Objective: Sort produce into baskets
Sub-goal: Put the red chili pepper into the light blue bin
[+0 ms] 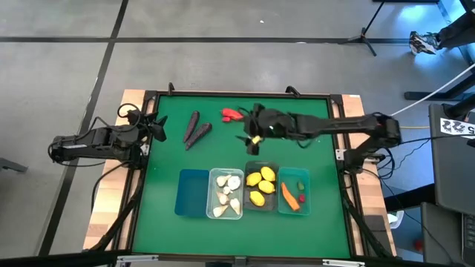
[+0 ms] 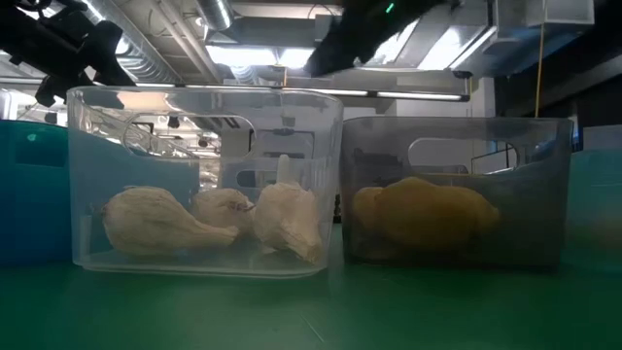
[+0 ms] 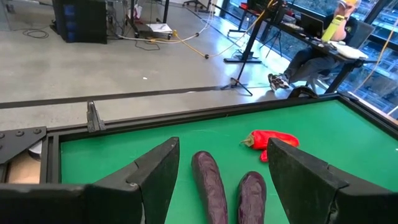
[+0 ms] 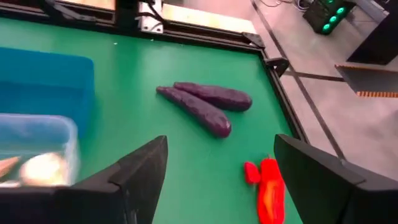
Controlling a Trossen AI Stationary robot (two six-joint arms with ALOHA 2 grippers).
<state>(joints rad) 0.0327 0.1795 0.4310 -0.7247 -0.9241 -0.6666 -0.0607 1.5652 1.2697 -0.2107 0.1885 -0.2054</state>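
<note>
Two dark purple eggplants [image 1: 197,130] lie side by side on the green table at the far left, also in the right wrist view [image 4: 205,107] and the left wrist view [image 3: 211,183]. A red pepper [image 1: 233,114] lies near the far edge, also in the right wrist view [image 4: 268,193]. My right gripper [image 1: 252,133] hovers open over the table's middle, just right of the pepper; its fingers [image 4: 221,142] hold nothing. A small yellow patch [image 1: 254,139] shows by it; what it is I cannot tell. My left gripper [image 1: 157,127] is open at the left edge, facing the eggplants [image 3: 222,149].
Four bins stand in a row near the front: blue [image 1: 193,194], clear [image 1: 225,194] with garlic bulbs [image 2: 214,222], dark grey [image 1: 261,187] with lemons [image 2: 423,216], teal [image 1: 294,191] with an orange carrot and a small red piece. A raised frame rims the table.
</note>
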